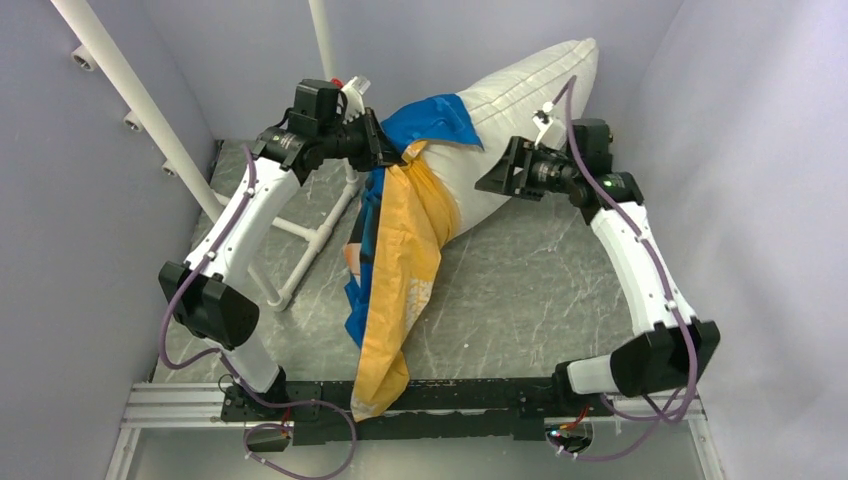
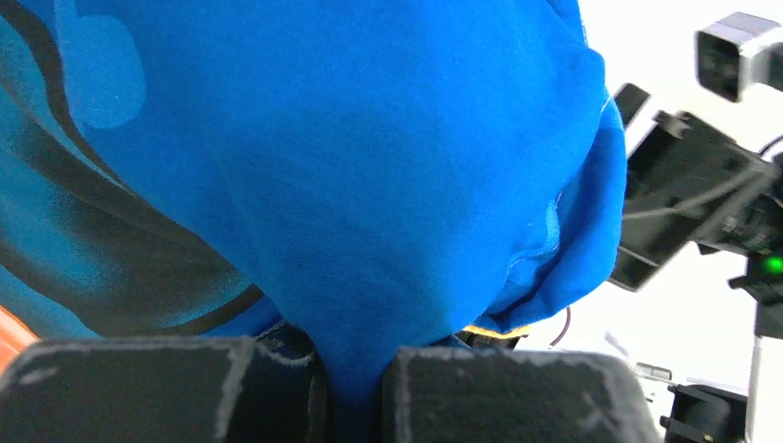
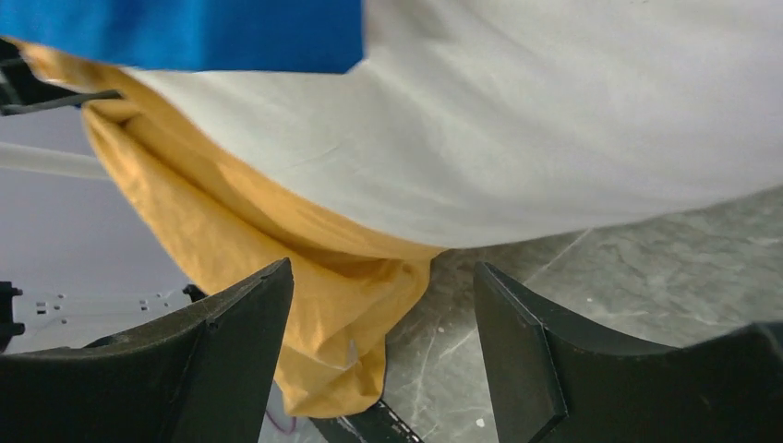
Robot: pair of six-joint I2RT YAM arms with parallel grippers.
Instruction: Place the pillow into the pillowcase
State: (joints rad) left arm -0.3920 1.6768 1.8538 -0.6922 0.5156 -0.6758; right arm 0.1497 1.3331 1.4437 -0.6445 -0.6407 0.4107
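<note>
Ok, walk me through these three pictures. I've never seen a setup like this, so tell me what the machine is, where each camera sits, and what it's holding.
These are two robot arms bolted at the near edge of a grey marbled table. The wide picture looks down from above and behind them. The other two come from cameras on the wrists, so each shows its own fingers. The left gripper is shut on the blue fabric of the pillowcase, which hangs down yellow-orange over the front edge. The right gripper is open, holding nothing, facing the white pillow, whose near end is partly covered by the case. A white pipe frame stands on the left.
</note>
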